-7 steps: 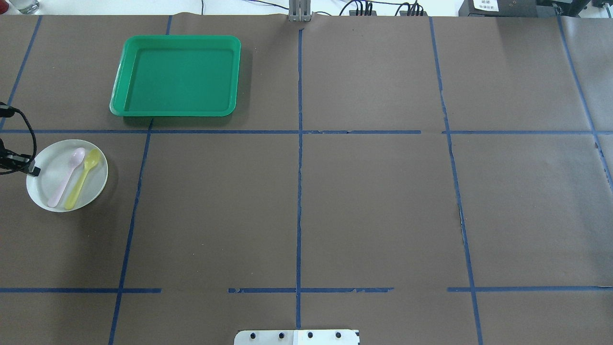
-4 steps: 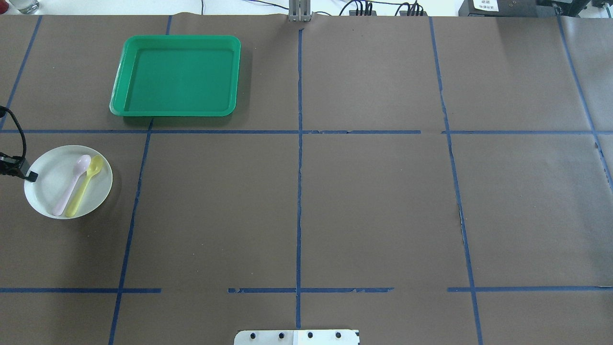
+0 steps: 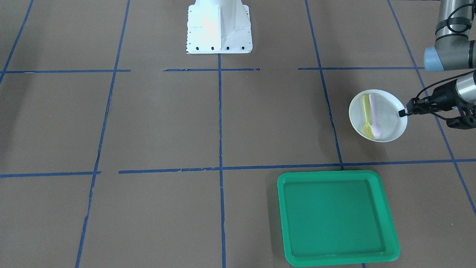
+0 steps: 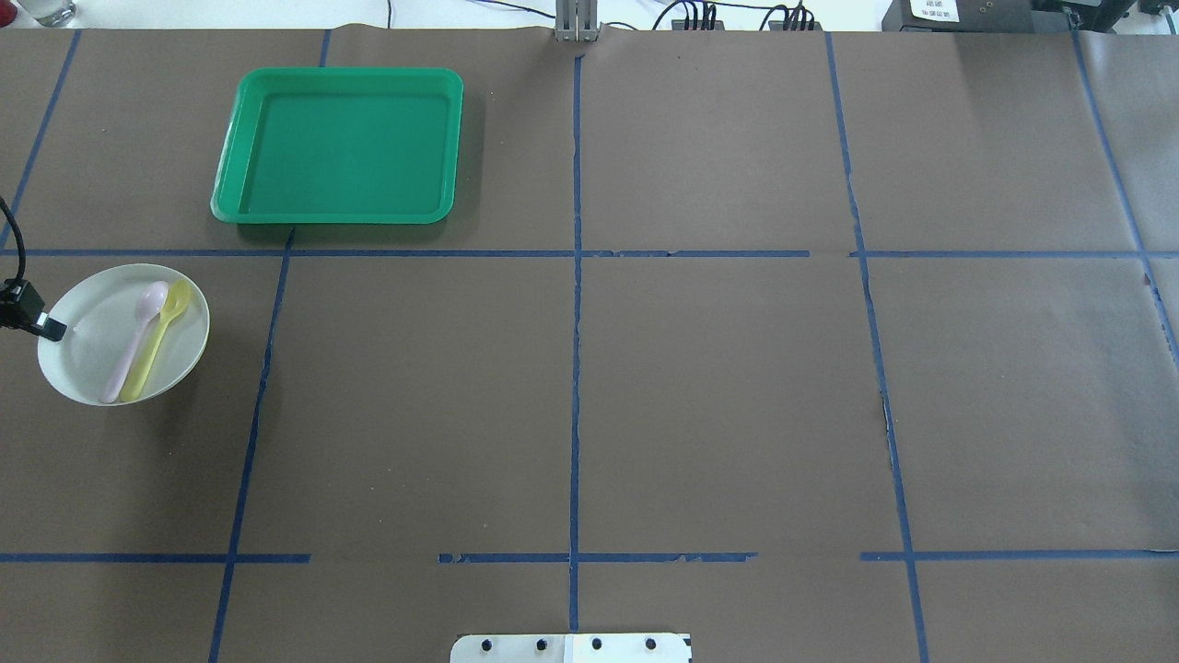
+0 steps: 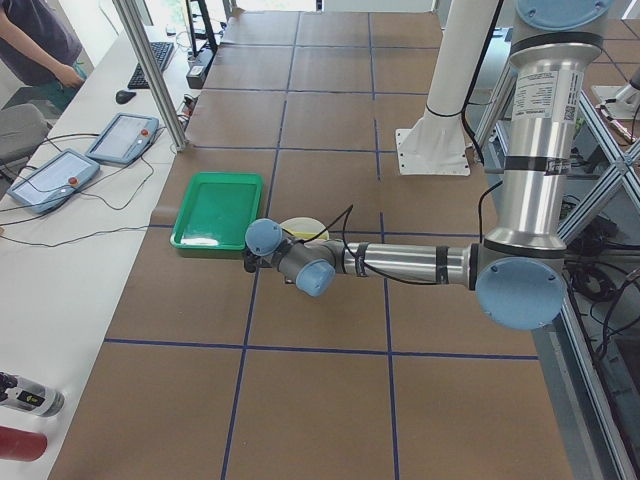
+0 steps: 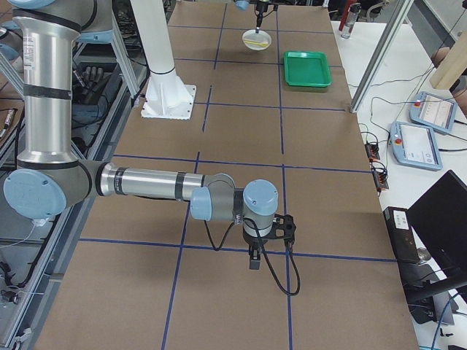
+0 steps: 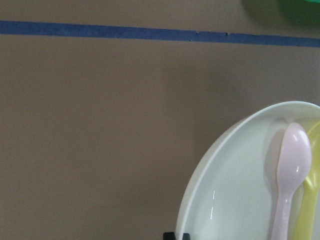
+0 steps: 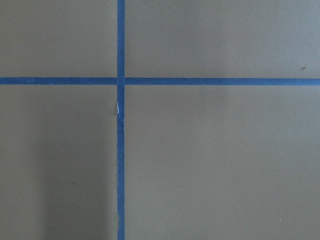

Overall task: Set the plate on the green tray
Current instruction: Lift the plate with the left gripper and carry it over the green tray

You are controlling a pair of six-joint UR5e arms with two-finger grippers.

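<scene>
Plate [image 4: 92, 364], white and round, is sitting at the middle left edge of the overhead view. It is well short of the green tray [image 4: 341, 218] and casting a shadow to its lower right on the brown paper table [image 4: 718, 396]. At the plate's left rim, the left gripper [image 4: 51, 329] is reaching in from the frame's edge, its jaws narrowed onto that rim and pinching it. The wrist view is showing two dark fingertips [image 7: 176, 235] right at the rim.

Being round, the plate has no long axis of its own. The two spoons on it are lying side by side, touching. Both the pink spoon [image 4: 138, 336] and the yellow spoon [image 4: 158, 345] just to its right are pointing their bowls to the upper right and their handles to the lower left.

Further right and higher, the tray is lying flat in the upper left of the frame, its longer side running across. A blue tape line [image 4: 414, 253] is running between it and the plate.

At the top right edge a white label [image 4: 939, 7] is showing print too small to read.

Far off in the right-side view, the right gripper [image 6: 254, 259] is hanging over the paper. I cannot tell how its jaws are standing.
</scene>
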